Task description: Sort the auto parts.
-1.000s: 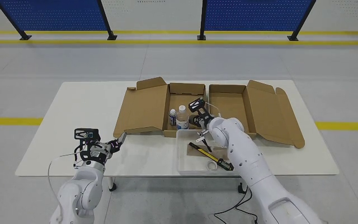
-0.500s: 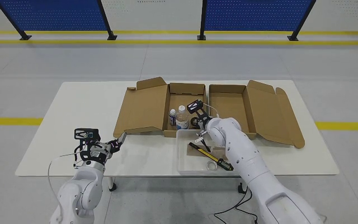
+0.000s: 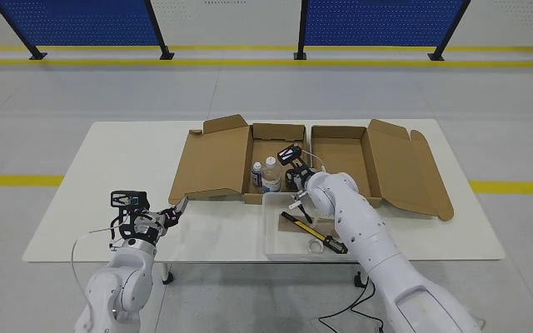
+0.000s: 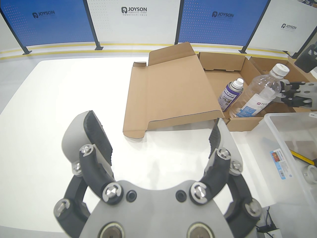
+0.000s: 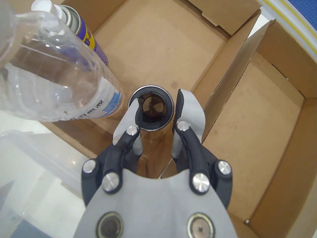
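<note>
sorting seems partway done, one part being released
top: spray can (image 3: 257,173) and bottle (image 3: 272,173) stand in the left box (image 3: 279,133); tool (image 3: 312,232) and white ring (image 3: 316,246) lie in the bin (image 3: 268,225). left wrist: left gripper (image 4: 156,120) spread over the table (image 4: 49,87). right wrist: right gripper (image 5: 157,99) lets go of a black ring (image 5: 151,126) over that box.
</note>
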{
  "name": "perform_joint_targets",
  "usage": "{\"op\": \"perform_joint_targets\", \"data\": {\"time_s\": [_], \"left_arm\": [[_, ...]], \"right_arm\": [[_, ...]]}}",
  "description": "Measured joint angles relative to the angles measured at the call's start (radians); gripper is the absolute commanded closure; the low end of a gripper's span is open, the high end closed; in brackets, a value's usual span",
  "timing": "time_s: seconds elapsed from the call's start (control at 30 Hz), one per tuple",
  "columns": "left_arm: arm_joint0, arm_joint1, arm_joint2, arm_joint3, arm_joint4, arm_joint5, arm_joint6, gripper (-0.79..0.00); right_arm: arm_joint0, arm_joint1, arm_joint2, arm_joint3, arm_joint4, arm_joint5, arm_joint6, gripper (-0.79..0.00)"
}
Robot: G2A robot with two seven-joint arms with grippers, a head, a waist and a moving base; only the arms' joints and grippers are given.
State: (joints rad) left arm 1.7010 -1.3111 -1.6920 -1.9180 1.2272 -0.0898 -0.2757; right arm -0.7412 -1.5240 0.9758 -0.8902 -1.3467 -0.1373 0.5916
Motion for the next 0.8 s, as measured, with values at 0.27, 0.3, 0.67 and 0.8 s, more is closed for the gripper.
{"op": "perform_joint_targets", "data": {"time_s": [0.27, 0.3, 0.67, 0.8], "left_arm": [[0.0, 0.0, 0.0, 0.0, 0.0, 0.0, 0.0, -0.785], [0.0, 0.0, 0.0, 0.0, 0.0, 0.0, 0.0, -0.785], [0.0, 0.0, 0.0, 0.0, 0.0, 0.0, 0.0, -0.785], [0.0, 0.0, 0.0, 0.0, 0.0, 0.0, 0.0, -0.785]], "right_arm": [[-0.036, 0.016, 0.027, -0.12, -0.057, 0.027, 0.017, -0.372], [-0.044, 0.019, 0.032, -0.143, -0.068, 0.031, 0.021, -0.372], [-0.26, 0.066, 0.122, -0.606, -0.166, 0.007, 0.214, -0.708], [-0.334, 0.08, 0.157, -0.733, -0.155, -0.054, 0.341, -0.785]]}}
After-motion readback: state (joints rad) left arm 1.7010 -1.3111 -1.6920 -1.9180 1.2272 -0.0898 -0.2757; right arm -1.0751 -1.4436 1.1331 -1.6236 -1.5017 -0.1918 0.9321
